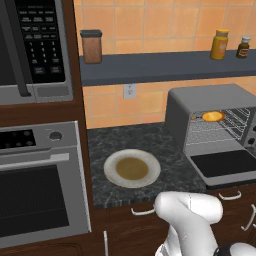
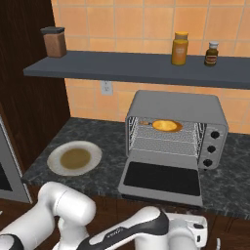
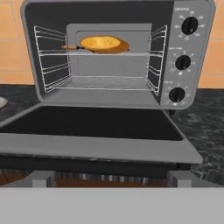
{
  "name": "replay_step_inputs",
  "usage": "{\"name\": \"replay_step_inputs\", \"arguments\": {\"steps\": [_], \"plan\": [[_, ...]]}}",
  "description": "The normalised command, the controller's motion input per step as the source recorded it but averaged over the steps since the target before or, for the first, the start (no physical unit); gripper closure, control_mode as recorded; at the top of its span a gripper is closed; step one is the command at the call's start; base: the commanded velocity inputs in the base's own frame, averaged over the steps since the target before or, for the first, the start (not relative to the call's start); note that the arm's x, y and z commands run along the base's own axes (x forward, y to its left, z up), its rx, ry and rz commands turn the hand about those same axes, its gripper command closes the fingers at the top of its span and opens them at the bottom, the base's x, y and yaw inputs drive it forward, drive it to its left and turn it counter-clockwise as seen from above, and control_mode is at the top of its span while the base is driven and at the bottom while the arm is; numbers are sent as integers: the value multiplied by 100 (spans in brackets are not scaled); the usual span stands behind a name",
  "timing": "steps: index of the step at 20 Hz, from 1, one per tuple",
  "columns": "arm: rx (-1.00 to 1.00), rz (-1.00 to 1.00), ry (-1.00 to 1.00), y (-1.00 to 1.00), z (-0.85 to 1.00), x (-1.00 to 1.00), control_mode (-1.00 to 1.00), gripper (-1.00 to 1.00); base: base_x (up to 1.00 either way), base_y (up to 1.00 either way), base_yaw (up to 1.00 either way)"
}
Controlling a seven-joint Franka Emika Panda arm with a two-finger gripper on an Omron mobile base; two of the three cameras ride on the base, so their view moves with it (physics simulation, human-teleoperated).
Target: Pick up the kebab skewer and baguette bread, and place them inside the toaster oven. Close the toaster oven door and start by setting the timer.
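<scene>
Gripper jaws wide apart, holding nothing, low before toaster oven. Oven door lies dropped flat across foreground. Baguette on upper rack, skewer poking out beside it. Dark speckled counter; empty plate left; jars on shelf; orange tile wall.

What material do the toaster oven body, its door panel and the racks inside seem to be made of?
Toaster oven: likely brushed metal, judging by its matte grey, evenly shaded shell.
Toaster oven door: probably dark glass in a grey metal frame; the panel looks flat and near black.
Racks: thin pale wire, seemingly steel.
</scene>
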Motion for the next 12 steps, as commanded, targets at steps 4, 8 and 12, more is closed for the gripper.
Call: {"name": "replay_step_inputs", "arguments": {"steps": [4,8,12], "plan": [[1,5,0,0,-29,0,-100,-100,0,0,0],[2,3,-1,0,-25,0,-100,-100,0,0,0],[3,2,-4,0,-5,0,-100,-100,0,0,0]]}}
